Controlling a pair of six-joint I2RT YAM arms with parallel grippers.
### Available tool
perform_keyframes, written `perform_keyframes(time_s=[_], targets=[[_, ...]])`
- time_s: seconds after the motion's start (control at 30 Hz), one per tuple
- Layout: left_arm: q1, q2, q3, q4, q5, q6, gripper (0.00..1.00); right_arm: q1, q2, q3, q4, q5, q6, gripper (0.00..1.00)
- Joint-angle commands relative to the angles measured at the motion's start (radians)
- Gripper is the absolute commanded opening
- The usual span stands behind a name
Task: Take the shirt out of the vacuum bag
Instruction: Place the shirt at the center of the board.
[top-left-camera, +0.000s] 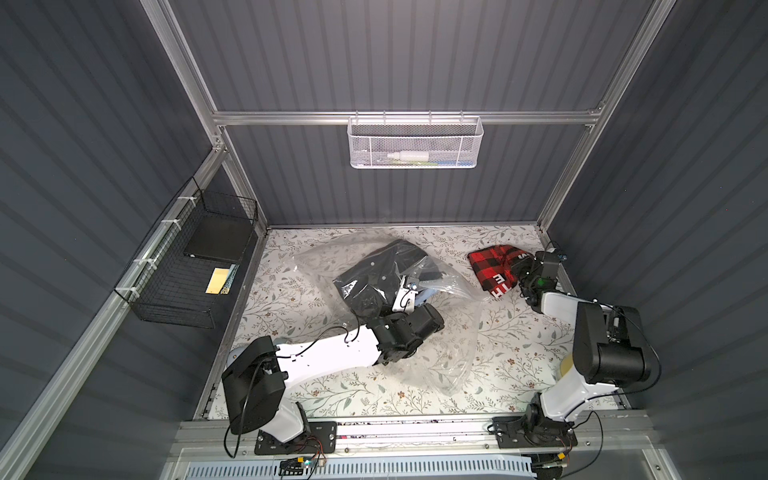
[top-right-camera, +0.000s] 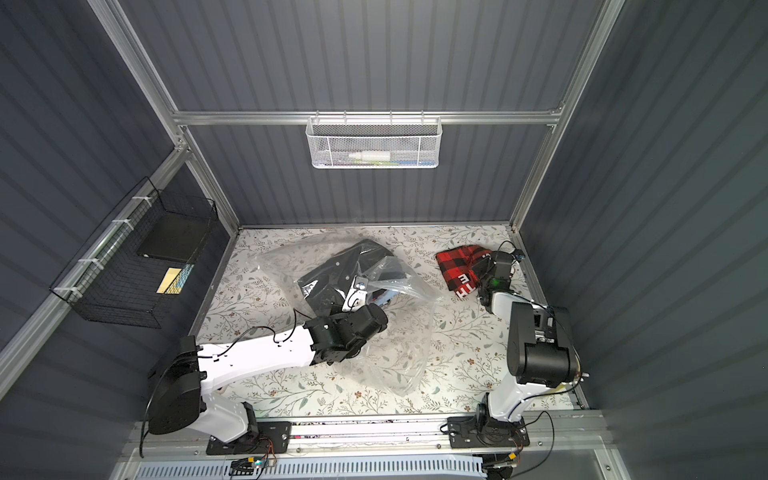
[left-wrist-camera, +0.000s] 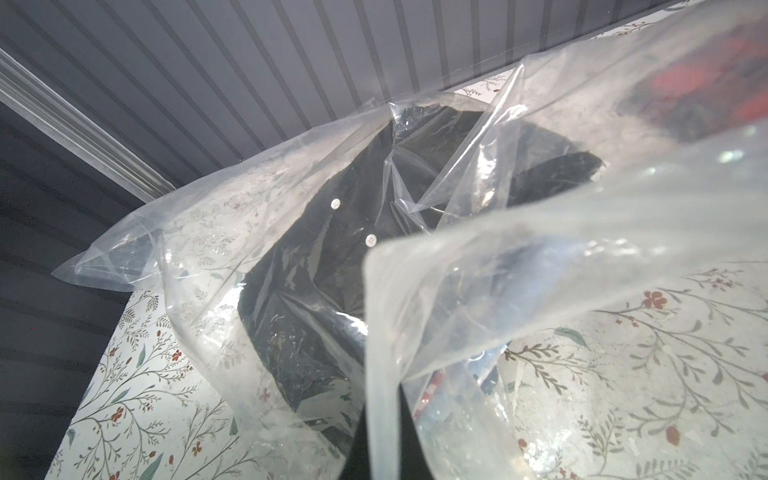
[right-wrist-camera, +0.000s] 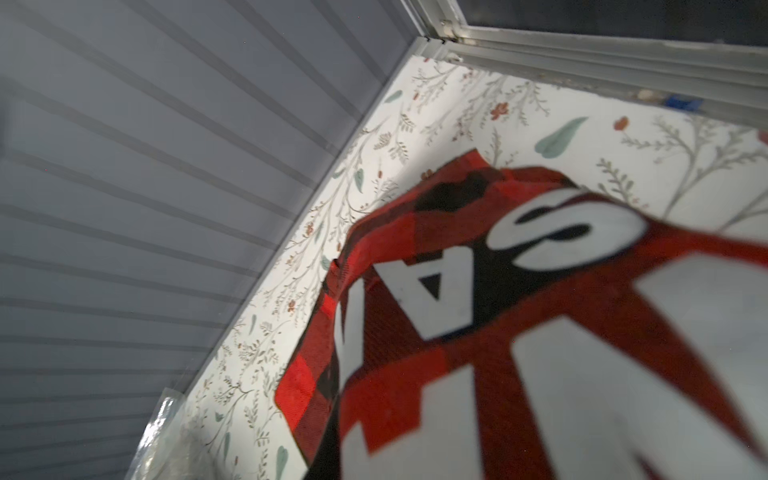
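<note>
Where the floral-patterned white table (top-left-camera: 511, 345) came nearest the arm bases, the slack near end of the large crinkly see-through plastic vacuum bag (top-left-camera: 449, 349) lay flat with nothing in it. Next, mid-table: the left gripper (top-left-camera: 409, 286), jaws closed, apparently pinching the film at what looked to be the bag's mouth and holding it raised. Its dark fingertips showed on either side of the plastic in the left wrist view. Beyond it, inside the bag: one crumpled black shirt with white buttons (left-wrist-camera: 332, 232), not yet out. Farthest, toward the right rear corner and apart from the bag: one red-and-black plaid shirt with white lettering (top-left-camera: 492, 268), fully outside, resting on the table, its edge clamped in the closed right gripper (top-left-camera: 523, 269). Handling note, as judgement: set the plaid shirt down clear of the mouth and let go. With the mouth held lifted and taut, the right gripper could enter low, take the black shirt by a thick fold and draw it out without snagging film.
</note>
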Motion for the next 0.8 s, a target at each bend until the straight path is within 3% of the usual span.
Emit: perform_keyframes(time_s=[0.0,0.2,0.6,0.77], targets=[[0.005,-0.015,-0.018,-0.039,0.007,-0.022,0.00,-0.001,0.026,-0.007,-0.064,0.056,0.017,0.00],[0.005,-0.007,-0.008,-0.043,0.009,-0.014,0.00,0.019,0.056,-0.005,-0.125,0.044,0.038,0.00],[0.005,-0.008,0.000,-0.051,0.007,-0.006,0.00,0.033,-0.019,-0.048,-0.202,0.050,0.085,0.40],[0.005,-0.006,0.004,-0.053,0.008,-0.001,0.00,0.033,-0.118,-0.107,-0.216,0.047,0.136,0.46]])
